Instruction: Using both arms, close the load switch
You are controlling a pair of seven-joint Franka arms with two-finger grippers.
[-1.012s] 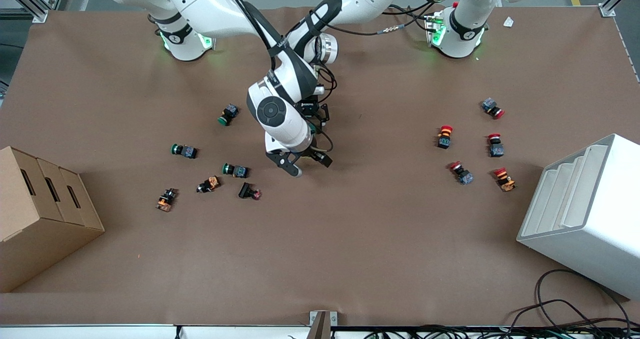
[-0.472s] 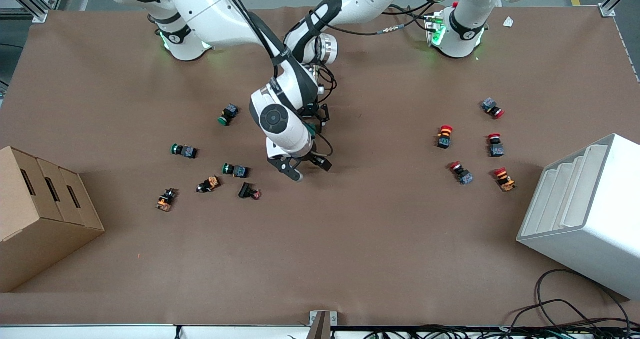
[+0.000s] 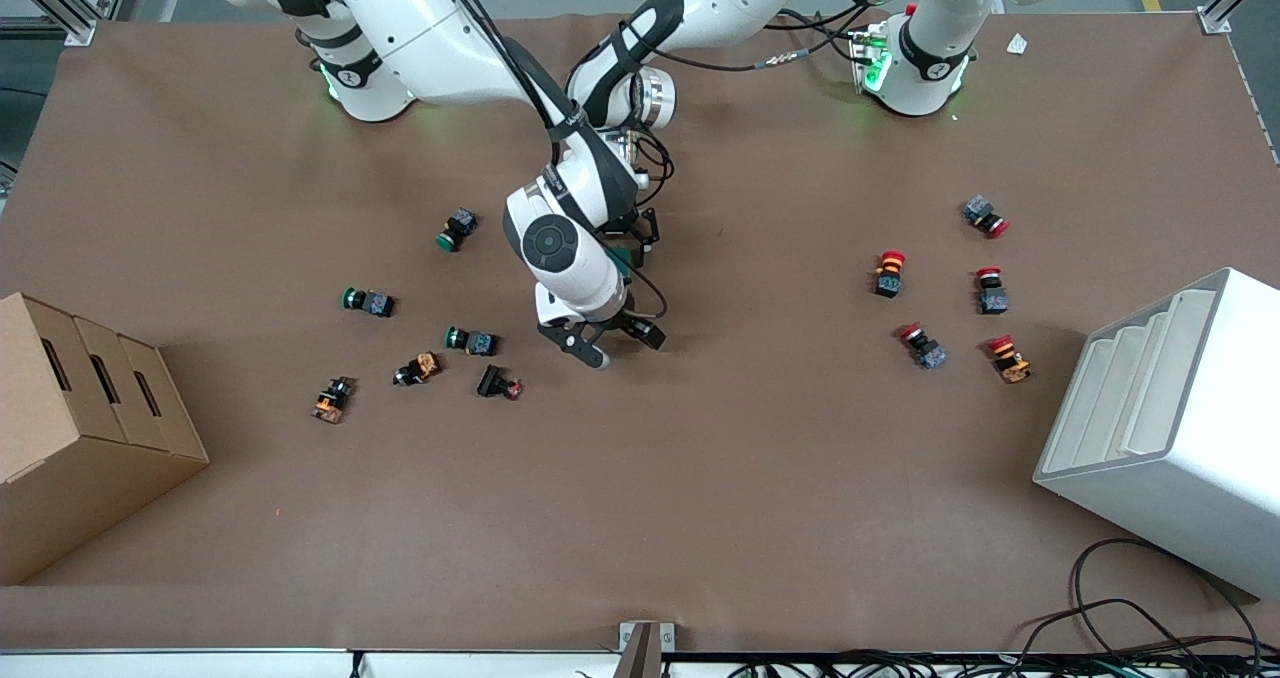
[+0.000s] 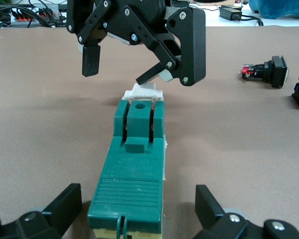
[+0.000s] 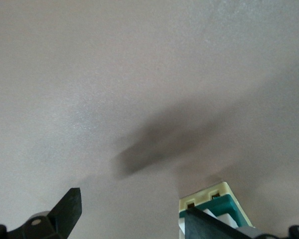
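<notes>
The dark-green rectangular load switch (image 4: 132, 172) with a white lever piece at one end is lying flat on the brown-covered table (image 3: 700, 478), near the middle and mostly hidden under the two arms in the front view. In the left wrist view it is sitting between the left gripper (image 4: 134, 211), whose jaws are standing wide on either side of the block without touching it. The right gripper (image 3: 600, 340) is hanging over the lever end of the switch; its black jaws are spread wide, and one fingertip (image 4: 149, 74) is hovering just above the white lever. The right wrist view is showing only a corner of the green and cream block (image 5: 214, 206) beside one of its own fingers.

Toward the right arm's end of the table, small green-capped push buttons (image 3: 470, 339) are lying scattered, near a brown cardboard box (image 3: 70, 428). Toward the left arm's end, red-capped push buttons (image 3: 890, 272) are lying near a white stepped bin (image 3: 1170, 428).
</notes>
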